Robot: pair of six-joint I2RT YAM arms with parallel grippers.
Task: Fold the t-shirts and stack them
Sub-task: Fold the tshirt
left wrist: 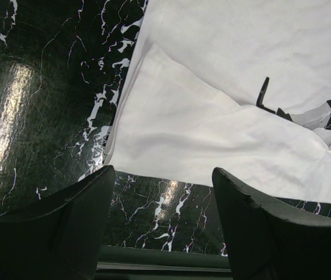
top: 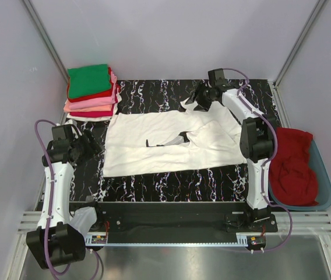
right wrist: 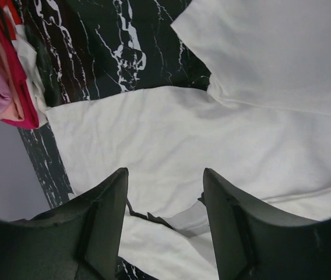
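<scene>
While both arms hung above the worktop [top: 154, 93], I logged the white t-shirt [top: 154, 154] lying spread across its middle, long axis running from left edge to right edge. The near half appeared doubled over the far half. A sliver of black print [left wrist: 264, 93] showed at the fold line. One sleeve [top: 190, 105] stuck out toward the far edge.

My left claw [left wrist: 162, 175]: jaws apart, holding nothing, over bare worktop just beside the shirt's left end. My right claw [right wrist: 165, 175]: jaws apart, empty, above the cloth toward the far-right corner, close to the sleeve. I could not tell from the wrist view whether the tips touched fabric.

The finished stack [top: 92, 96] sat at the far-left corner, green tee [top: 88, 80] on top, red and pink layers beneath. A red tee [top: 293, 166] waited in the blue tub [top: 324, 195] off the right edge.

Handling estimate: thin cloth, light and limp, with no stiffness of its own. It would probably drape and wrinkle if lifted by one point, and slide easily on the glossy top. Best purchase, in my judgement: pinch a folded edge at two corners, one claw each, taking both layers together, low to the surface. The sleeve likely needed tucking first. Risk: catching only the upper layer and undoing the fold.
</scene>
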